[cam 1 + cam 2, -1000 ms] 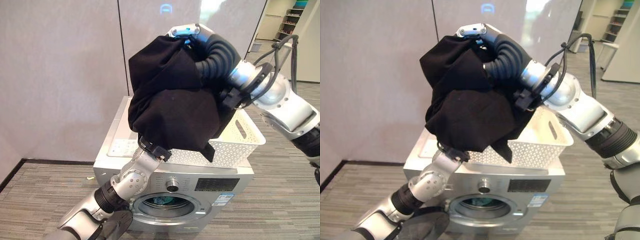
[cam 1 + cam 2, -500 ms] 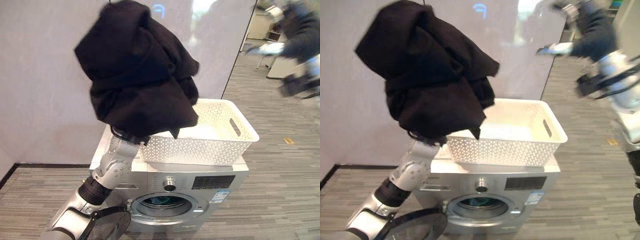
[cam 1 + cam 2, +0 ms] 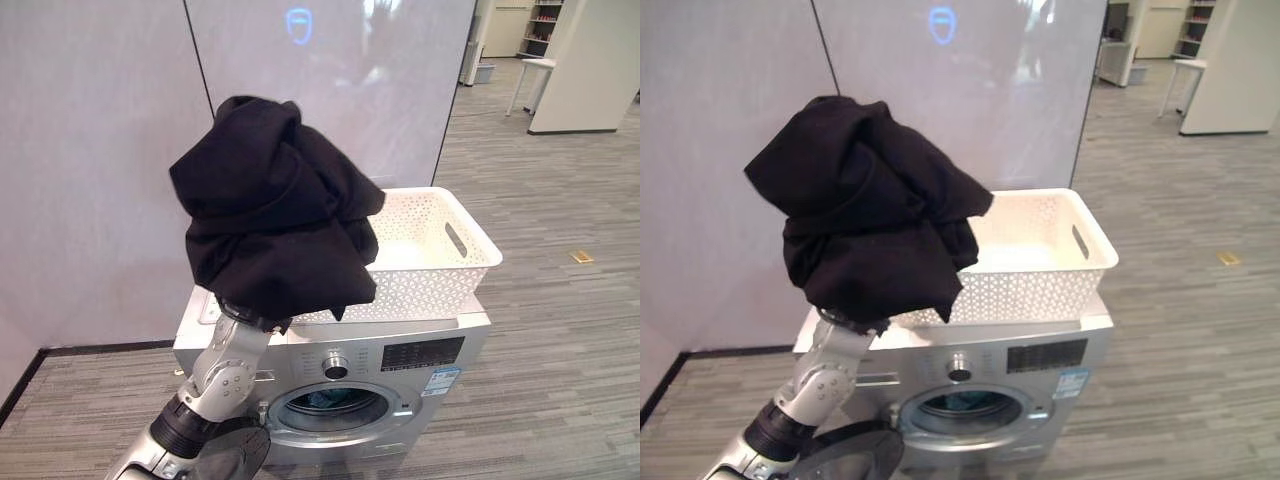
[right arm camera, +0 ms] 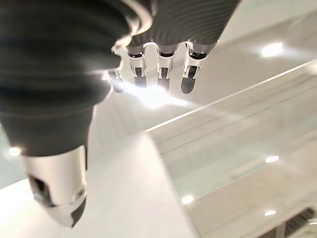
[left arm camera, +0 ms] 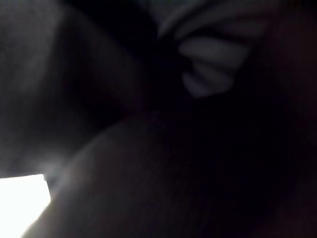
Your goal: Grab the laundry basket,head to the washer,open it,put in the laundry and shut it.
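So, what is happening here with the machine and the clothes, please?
The robot is loading a silver front-loading washing machine. Its left arm holds up a bundle of black cloth that covers the left hand, above the machine's left side. A white perforated plastic laundry basket sits on top of the washer. The round door hangs open, and something dark already lies in the drum. The right hand is raised, fingers relaxed, holding nothing.

Silver washer (image 3: 400, 355) on grey floor (image 3: 560, 330); white laundry basket (image 3: 430, 265) on top.
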You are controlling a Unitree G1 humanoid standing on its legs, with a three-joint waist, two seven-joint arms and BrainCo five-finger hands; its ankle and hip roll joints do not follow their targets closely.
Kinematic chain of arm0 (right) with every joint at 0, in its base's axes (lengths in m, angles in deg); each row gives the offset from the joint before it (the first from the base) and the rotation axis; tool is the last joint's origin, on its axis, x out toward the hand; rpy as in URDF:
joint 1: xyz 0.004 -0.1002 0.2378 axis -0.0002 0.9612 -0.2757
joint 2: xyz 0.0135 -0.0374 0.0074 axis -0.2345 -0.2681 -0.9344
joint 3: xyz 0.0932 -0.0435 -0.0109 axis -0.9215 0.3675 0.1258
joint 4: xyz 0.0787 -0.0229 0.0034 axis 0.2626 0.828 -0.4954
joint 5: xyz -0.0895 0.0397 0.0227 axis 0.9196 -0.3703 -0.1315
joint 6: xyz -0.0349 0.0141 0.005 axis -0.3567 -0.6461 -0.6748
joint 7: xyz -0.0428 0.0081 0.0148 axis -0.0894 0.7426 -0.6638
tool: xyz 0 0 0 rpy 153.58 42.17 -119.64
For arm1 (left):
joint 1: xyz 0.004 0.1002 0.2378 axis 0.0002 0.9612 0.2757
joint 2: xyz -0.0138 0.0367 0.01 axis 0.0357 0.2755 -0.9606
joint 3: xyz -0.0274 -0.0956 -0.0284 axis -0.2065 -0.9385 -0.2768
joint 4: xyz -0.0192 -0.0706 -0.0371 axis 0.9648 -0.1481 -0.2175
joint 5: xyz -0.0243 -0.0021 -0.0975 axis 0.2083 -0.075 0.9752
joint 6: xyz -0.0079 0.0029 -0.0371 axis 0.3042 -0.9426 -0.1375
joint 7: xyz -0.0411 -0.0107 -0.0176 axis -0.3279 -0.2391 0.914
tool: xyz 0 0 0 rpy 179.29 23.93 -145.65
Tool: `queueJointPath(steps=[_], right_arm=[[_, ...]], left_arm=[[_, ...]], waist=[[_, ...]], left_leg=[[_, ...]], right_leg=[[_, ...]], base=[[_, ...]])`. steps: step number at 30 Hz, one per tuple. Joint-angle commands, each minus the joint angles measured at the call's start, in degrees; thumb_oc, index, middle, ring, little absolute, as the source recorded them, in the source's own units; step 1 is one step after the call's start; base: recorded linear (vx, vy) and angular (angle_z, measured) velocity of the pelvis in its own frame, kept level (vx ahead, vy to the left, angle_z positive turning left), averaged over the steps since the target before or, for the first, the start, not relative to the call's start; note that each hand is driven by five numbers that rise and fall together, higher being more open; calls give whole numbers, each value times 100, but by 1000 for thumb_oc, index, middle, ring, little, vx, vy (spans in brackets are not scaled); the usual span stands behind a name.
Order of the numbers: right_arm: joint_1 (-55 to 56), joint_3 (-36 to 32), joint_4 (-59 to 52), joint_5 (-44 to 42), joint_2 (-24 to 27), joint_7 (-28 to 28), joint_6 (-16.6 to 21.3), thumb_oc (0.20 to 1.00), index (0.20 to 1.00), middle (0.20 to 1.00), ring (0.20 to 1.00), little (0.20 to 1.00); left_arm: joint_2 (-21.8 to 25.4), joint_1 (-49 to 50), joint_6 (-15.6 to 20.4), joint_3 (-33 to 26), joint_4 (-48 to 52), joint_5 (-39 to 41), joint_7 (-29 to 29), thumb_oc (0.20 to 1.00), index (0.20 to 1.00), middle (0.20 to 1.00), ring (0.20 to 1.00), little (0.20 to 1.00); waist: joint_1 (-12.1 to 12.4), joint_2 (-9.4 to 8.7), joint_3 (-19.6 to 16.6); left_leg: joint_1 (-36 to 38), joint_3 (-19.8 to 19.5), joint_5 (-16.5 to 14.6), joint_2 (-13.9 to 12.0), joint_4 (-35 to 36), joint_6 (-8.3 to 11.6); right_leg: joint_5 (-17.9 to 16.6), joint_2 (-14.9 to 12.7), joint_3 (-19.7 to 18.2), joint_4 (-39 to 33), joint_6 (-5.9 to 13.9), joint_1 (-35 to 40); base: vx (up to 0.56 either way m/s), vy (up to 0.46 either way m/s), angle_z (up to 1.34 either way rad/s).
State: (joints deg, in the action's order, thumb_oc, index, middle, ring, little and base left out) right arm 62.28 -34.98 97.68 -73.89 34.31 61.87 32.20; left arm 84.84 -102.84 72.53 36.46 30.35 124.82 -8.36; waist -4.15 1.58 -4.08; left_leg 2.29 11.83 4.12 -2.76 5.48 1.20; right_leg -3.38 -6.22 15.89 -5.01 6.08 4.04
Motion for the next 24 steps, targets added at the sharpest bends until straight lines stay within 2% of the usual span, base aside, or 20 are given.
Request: queueJointPath(steps=[1, 3, 4, 6, 9, 18, 19, 20, 21, 24], right_arm=[[161, -370, 700, 41, 15, -225, -8, 1000, 1000, 1000, 1000, 1000], [687, -657, 1007, 272, 41, -208, -145, 1000, 1000, 1000, 1000, 1000], [1080, -860, 1539, 394, 58, -269, -232, 1000, 1000, 1000, 1000, 1000], [1294, -939, 2194, 34, -223, -177, -172, 1000, 1000, 1000, 1000, 1000], [1558, -985, 2847, -125, -570, -110, -161, 1000, 1000, 1000, 1000, 1000], [1619, -181, 5025, -934, -1693, 506, -145, 1000, 1000, 1000, 1000, 1000], [1543, 9, 5283, -1114, -1993, 618, -128, 1000, 1000, 1000, 1000, 1000], [1523, 28, 5298, -1122, -1995, 621, -119, 1000, 1000, 1000, 1000, 1000], [1531, 381, 5441, -1397, -2580, 925, -120, 1000, 1000, 1000, 1000, 1000], [1522, 544, 5415, -1455, -2794, 1025, -132, 1000, 1000, 1000, 1000, 1000]], left_arm=[[295, 228, 130, -404, 544, 122, 356, 200, 200, 200, 200, 200], [498, 581, 78, -676, 754, 159, 526, 200, 200, 200, 200, 200], [720, 849, 81, -900, 935, 183, 691, 200, 200, 200, 200, 200], [893, 1132, 140, -1276, 1121, 293, 835, 200, 200, 200, 200, 200], [897, 1418, 258, -1774, 1310, 476, 929, 200, 200, 200, 200, 200], [986, 1890, 482, -2450, 1487, 654, 1000, 200, 200, 200, 200, 200], [954, 2009, 448, -2499, 1462, 678, 1024, 200, 200, 200, 200, 200], [961, 2017, 447, -2514, 1467, 680, 1025, 200, 200, 200, 200, 200], [945, 2186, 426, -2613, 1416, 720, 1049, 200, 200, 200, 200, 200], [965, 2255, 404, -2642, 1409, 734, 1054, 200, 200, 200, 200, 200]], waist=[[133, -331, -137], [150, -314, -105], [214, -323, -75], [297, -308, -33], [405, -308, 6], [616, -318, 117], [657, -306, 154], [641, -316, 153], [718, -289, 201], [725, -299, 218]], left_leg=[[97, -207, -259, 39, -48, 108], [102, -202, -260, 43, -48, 104], [104, -197, -250, 46, -48, 106], [88, -225, -233, 50, -48, 113], [72, -272, -223, 63, -48, 118], [48, -444, -158, 79, -48, 155], [66, -468, -176, 68, -48, 169], [48, -472, -148, 73, -48, 164], [10, -526, -106, 69, -48, 176], [-4, -549, -91, 69, -48, 182]], right_leg=[[140, 137, 0, 186, 137, 83], [132, 141, -20, 180, 137, 78], [124, 140, -23, 167, 143, 78], [126, 136, -4, 166, 143, 74], [122, 131, 59, 151, 140, 84], [178, 141, 286, 173, 77, 163], [222, 146, 325, 185, 68, 199], [203, 141, 331, 183, 63, 186], [220, 142, 411, 199, 36, 180], [235, 145, 437, 208, 24, 183]], base=[[-1, -12, -4], [-1, -18, -4], [0, 0, 0], [-11, -15, 0], [-4, -5, 2], [-19, -17, 12], [-16, -20, 9], [-36, -29, 26], [-38, -19, 22], [-27, -25, 13]])
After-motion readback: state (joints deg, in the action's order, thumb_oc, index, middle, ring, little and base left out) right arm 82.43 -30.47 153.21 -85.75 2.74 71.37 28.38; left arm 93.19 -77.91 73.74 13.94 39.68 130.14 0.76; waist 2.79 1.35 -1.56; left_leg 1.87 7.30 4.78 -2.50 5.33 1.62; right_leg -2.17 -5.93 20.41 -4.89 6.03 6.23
